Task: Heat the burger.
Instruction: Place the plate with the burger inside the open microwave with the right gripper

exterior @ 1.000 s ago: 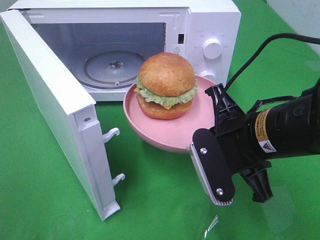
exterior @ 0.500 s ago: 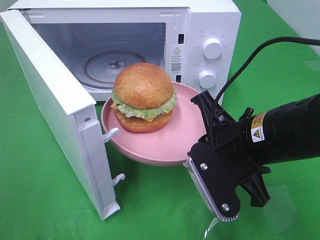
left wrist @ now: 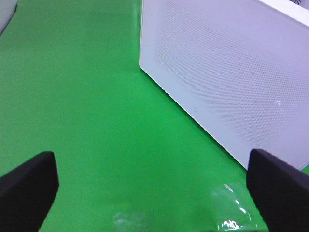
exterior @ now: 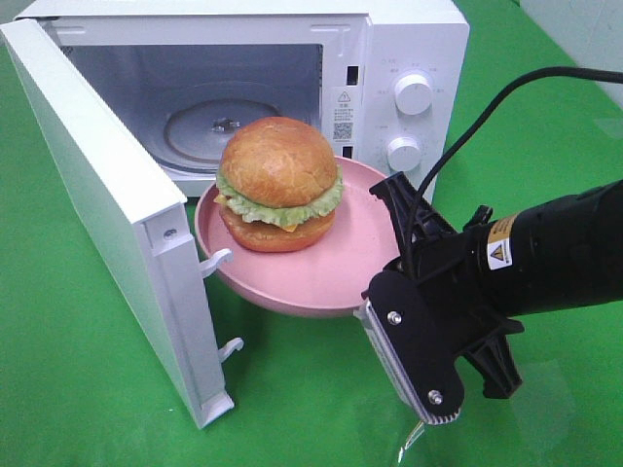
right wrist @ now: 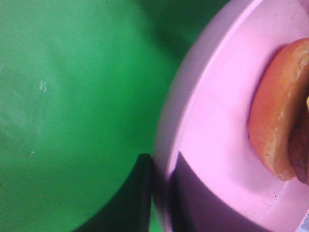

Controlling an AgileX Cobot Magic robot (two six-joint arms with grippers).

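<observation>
Exterior high view: the white microwave (exterior: 409, 39) stands at 12 o'clock on the green cloth (exterior: 78, 389). Its door (exterior: 97, 195) is swung fully open toward 7 o'clock. The cavity is exposed, with the glass turntable (exterior: 209, 131) bare inside. Two round knobs (exterior: 414, 94) sit on the control panel at 3 o'clock of the cavity.

The burger (exterior: 279, 185) rests upright on the pink plate (exterior: 321, 277), toward the plate's 10 o'clock side. The plate is held up off the cloth, directly in front of the cavity mouth, its far rim level with the lower edge of the opening. The burger is outside the cavity.

The right gripper (exterior: 382, 297) has its jaws clamped on the plate rim at about 4 o'clock. The right wrist view confirms it, showing a dark finger on each face of the rim.

The left gripper (left wrist: 154, 191) shows in the left wrist view only. Its jaws are spread wide and hold nothing. Both fingers (left wrist: 29, 186) hang above the cloth, near the door's white perforated outer panel (left wrist: 231, 82).
</observation>
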